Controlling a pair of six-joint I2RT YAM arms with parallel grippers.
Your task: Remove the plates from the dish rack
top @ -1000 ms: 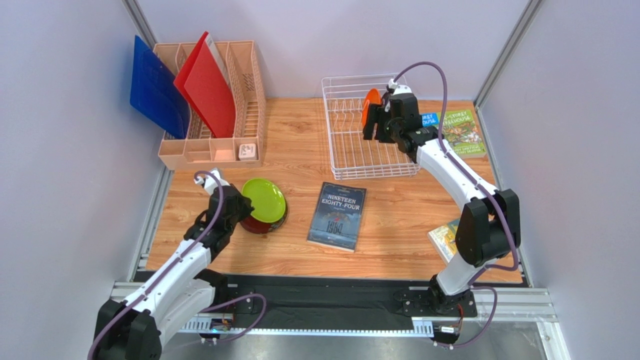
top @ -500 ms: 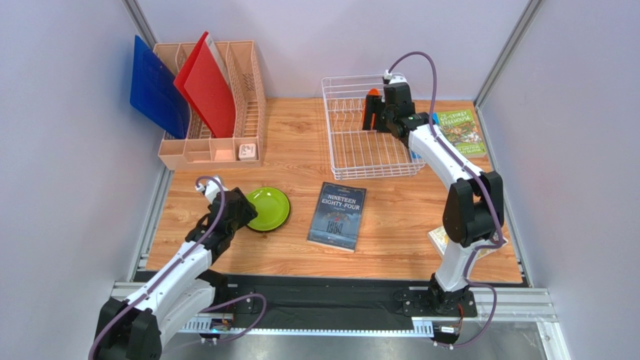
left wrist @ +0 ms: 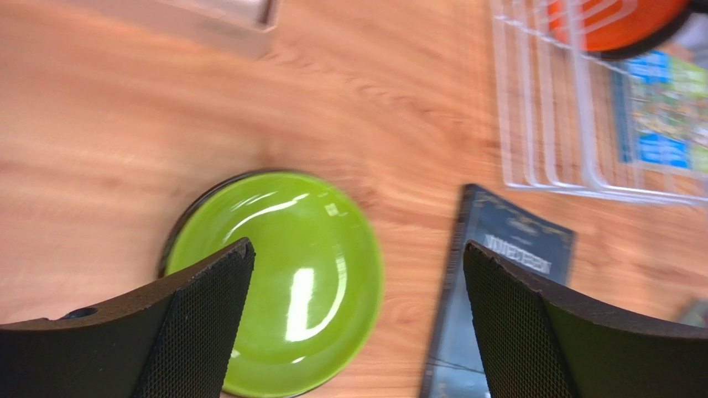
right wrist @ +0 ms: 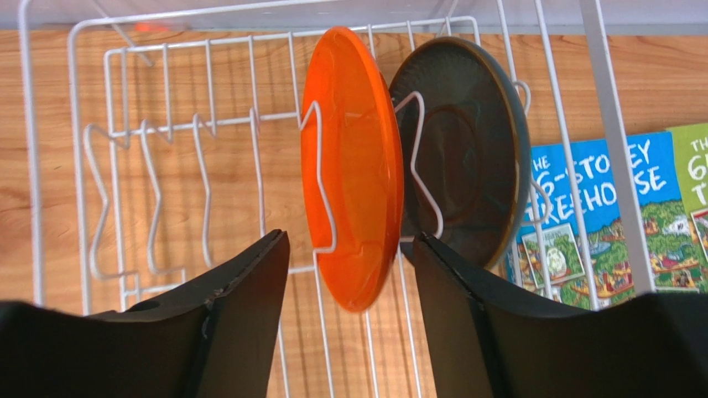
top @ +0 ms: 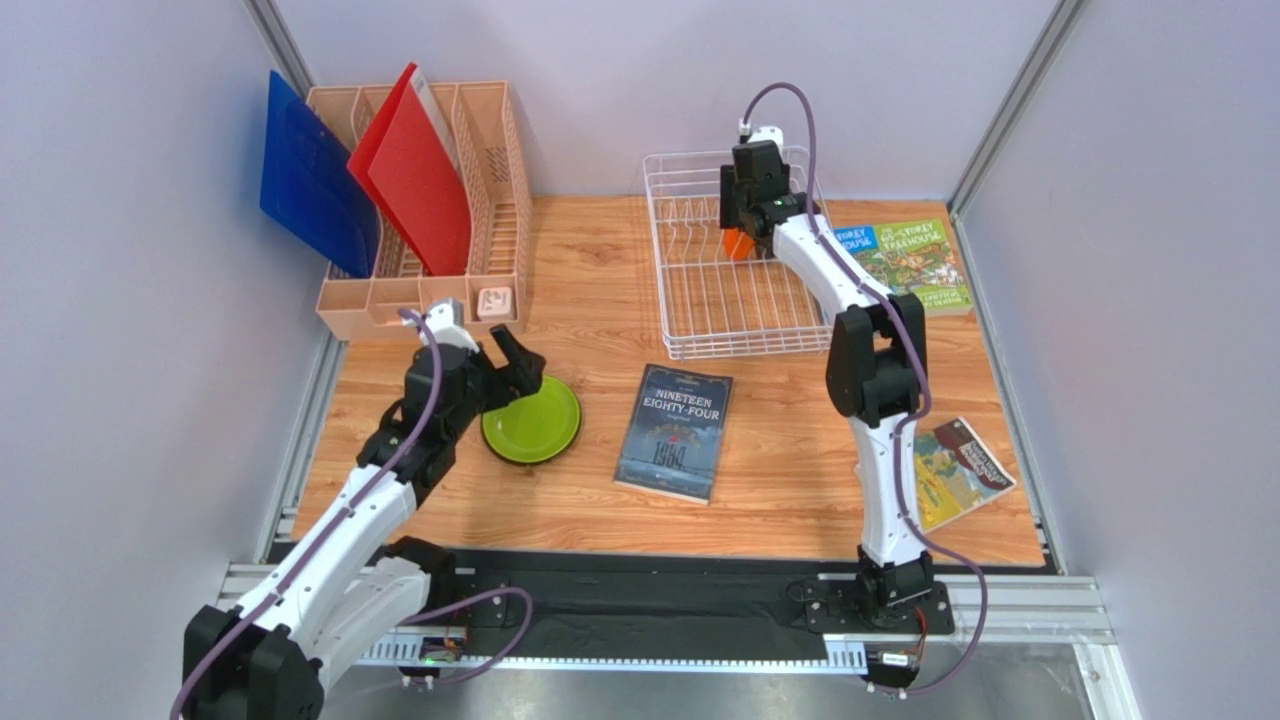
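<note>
Straddling the orange plate [right wrist: 353, 166] in the dish rack [right wrist: 31, 166], the right gripper [right wrist: 349, 249] has jaws apart; next move probably: close, lift straight up.

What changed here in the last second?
The left gripper laid the green plate flat, let go and rose, open. The right gripper reached farther out over the rack, now open astride the orange plate standing there. The rack, grey plate and book stayed put.
</note>
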